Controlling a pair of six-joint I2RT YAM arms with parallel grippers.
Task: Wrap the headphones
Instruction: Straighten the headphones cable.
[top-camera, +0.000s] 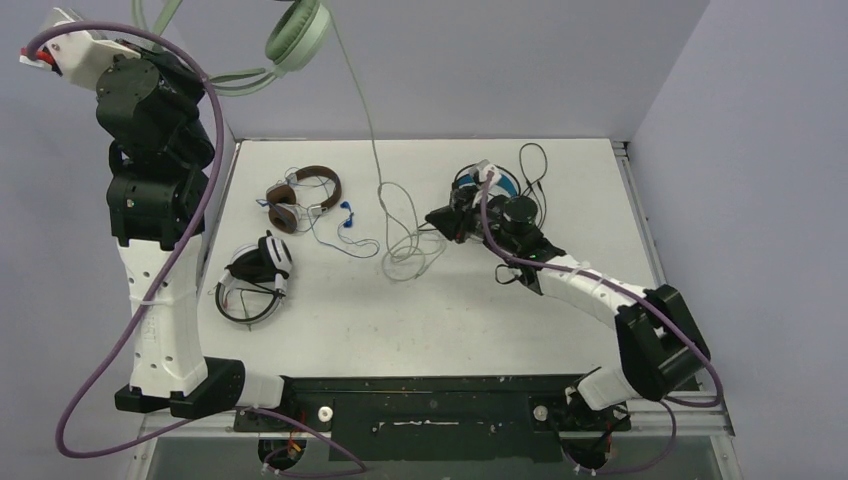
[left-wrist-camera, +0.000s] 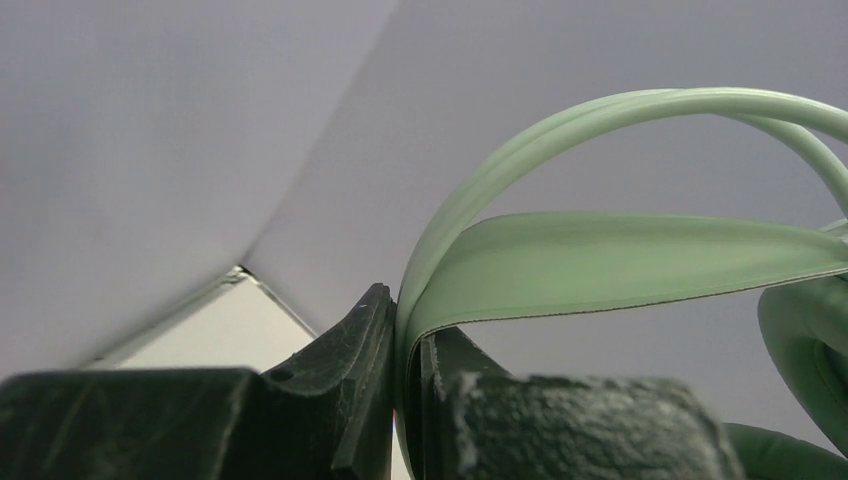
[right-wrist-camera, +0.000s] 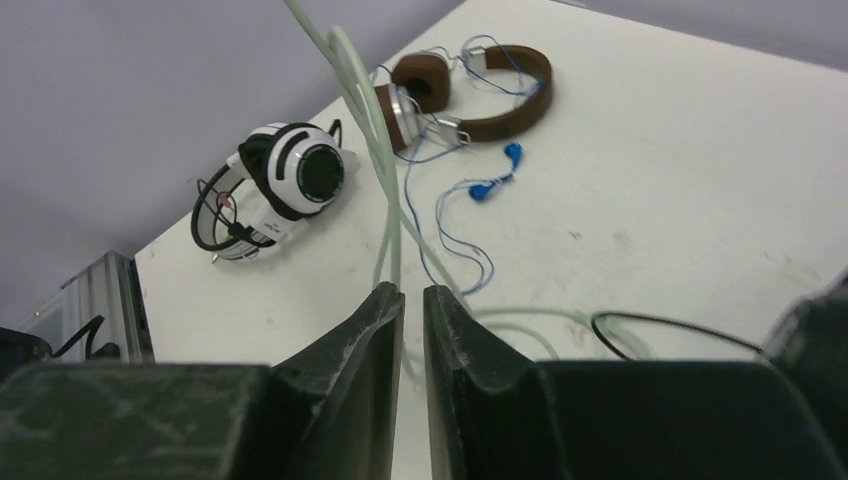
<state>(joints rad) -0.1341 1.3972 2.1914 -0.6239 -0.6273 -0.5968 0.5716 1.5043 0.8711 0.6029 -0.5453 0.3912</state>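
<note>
The left gripper (left-wrist-camera: 405, 335) is closed tight on the flat band of the mint green headphones (top-camera: 298, 35), its 2 fingers pinching the band (left-wrist-camera: 600, 260) between them. That arm is raised high over the far left corner of the table (top-camera: 420, 320), so the headset hangs in the air against the back wall, one ear cup showing at the top of the overhead view.

Its pale green cord (top-camera: 372, 130) drops from the cup to the middle of the table and ends in a loose coil (top-camera: 405, 250). The right gripper (right-wrist-camera: 412, 300) is held well above the table beside that coil, fingers pointing left. Its jaws stand almost together with only a slim gap, and the cord (right-wrist-camera: 385, 200) runs down into that gap; the wrist view does not show whether the cord is actually pinched.

3 more headsets lie on the table. The brown headphones (top-camera: 300, 195) are at the far left, a thin blue cable (top-camera: 345, 215) trailing beside them. The white headphones with black stripes (top-camera: 262, 265) lie nearer the left arm. The black headphones with a blue headband (top-camera: 495, 185) sit just behind the right wrist, partly hidden by it
</note>
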